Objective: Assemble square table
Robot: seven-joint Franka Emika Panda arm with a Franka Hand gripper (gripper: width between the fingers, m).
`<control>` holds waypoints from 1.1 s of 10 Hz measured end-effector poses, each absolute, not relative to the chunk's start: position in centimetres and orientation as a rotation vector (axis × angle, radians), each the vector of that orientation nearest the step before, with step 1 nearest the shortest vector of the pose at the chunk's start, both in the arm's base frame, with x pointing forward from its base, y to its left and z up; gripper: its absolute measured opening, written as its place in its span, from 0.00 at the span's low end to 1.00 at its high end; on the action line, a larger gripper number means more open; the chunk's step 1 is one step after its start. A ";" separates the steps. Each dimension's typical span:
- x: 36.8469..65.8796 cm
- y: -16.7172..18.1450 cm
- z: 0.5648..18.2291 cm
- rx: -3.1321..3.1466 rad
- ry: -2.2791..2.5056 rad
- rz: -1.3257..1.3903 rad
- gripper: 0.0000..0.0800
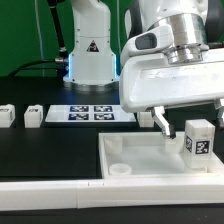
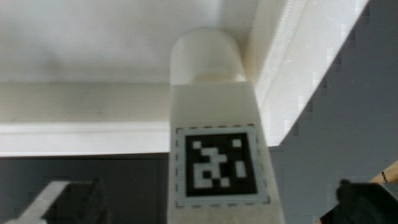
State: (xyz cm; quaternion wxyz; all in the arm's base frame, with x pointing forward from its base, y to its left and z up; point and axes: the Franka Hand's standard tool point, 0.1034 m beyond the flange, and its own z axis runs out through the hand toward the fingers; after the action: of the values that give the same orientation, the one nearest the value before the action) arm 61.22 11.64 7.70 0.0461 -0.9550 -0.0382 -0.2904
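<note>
The white square table top (image 1: 140,158) lies with its rim up at the front of the exterior view's right. A white leg (image 1: 200,140) with a black-and-white tag stands upright in its near right corner. My gripper (image 1: 190,128) hangs over this leg, open, with one finger (image 1: 163,125) to the leg's left. In the wrist view the leg (image 2: 217,150) runs down into the top's corner (image 2: 285,70). My gripper (image 2: 214,205) straddles the leg, and both fingertips (image 2: 54,202) stand off its sides with gaps.
Two more tagged leg blocks (image 1: 5,115) (image 1: 33,116) stand at the exterior view's left. The marker board (image 1: 90,113) lies behind the top. A long white bar (image 1: 50,195) runs along the front. The robot base (image 1: 88,55) stands at the back.
</note>
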 end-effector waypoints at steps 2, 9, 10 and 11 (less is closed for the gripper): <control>61.2 11.6 7.7 -2.915 -0.117 -0.886 0.81; 63.2 12.0 8.8 -2.959 -0.114 -0.664 0.81; 63.5 11.7 8.7 -2.982 -0.121 -0.543 0.81; 63.7 11.1 8.7 -2.994 -0.131 -0.462 0.81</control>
State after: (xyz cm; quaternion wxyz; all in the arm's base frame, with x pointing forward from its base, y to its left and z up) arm 63.71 11.14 8.68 0.0547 -0.9859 -0.0430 -0.1522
